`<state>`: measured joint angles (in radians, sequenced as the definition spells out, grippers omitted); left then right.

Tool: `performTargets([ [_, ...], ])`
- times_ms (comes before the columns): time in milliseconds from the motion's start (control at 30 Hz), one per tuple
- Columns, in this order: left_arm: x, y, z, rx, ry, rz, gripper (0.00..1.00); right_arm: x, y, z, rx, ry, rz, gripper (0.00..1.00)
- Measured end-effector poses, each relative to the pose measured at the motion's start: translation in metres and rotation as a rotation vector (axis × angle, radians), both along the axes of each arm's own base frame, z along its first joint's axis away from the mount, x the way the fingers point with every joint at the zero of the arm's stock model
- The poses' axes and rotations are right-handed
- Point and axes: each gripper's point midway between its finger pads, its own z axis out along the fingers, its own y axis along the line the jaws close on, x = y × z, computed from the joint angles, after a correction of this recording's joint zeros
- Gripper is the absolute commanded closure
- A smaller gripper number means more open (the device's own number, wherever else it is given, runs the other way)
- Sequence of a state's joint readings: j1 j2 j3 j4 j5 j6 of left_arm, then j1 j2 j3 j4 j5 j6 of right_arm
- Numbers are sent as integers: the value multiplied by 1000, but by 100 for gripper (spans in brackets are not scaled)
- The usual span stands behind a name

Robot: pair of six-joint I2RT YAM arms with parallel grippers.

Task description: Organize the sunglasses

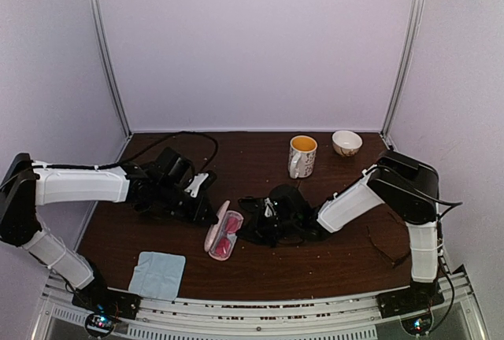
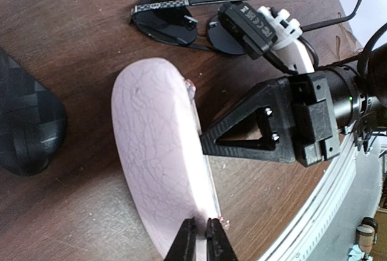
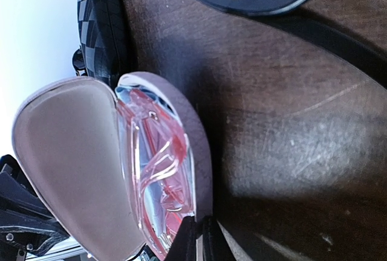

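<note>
An open pink case [image 1: 223, 234] lies at the table's middle with the translucent pink-red sunglasses [image 3: 158, 170] inside on a blue cloth. My left gripper [image 2: 200, 244] is shut against the outside of the case's lid [image 2: 154, 152]. My right gripper [image 3: 200, 240] is shut on the rim of the case's lower half [image 3: 202, 152]; its finger also shows in the left wrist view [image 2: 248, 134]. The black sunglasses with dark lenses [image 2: 178, 25] lie on the table just beyond the case. Thin black-framed glasses [image 1: 386, 249] lie at the right, near the right arm's base.
A black hard case [image 2: 24, 122] lies next to the pink case. A light-blue cloth [image 1: 157, 274] lies near the front left edge. A mug [image 1: 302, 156] and a small bowl [image 1: 346, 142] stand at the back right.
</note>
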<state>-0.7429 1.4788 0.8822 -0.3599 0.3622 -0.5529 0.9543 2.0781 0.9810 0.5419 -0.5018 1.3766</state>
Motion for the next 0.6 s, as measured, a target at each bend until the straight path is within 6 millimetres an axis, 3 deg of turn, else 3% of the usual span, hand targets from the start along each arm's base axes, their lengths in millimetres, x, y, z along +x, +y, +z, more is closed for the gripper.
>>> performTargets([
  [200,-2,-14,-6,-43,21,-28,94,0,0,0,-1,0,0,96],
  [433,-16,-20,-39,12,93,-60,93,-1,3,2,5,-5,6,96],
  [600,-18,-26,-41,-6,100,-76,91,-1,3,2,5,-4,8,96],
])
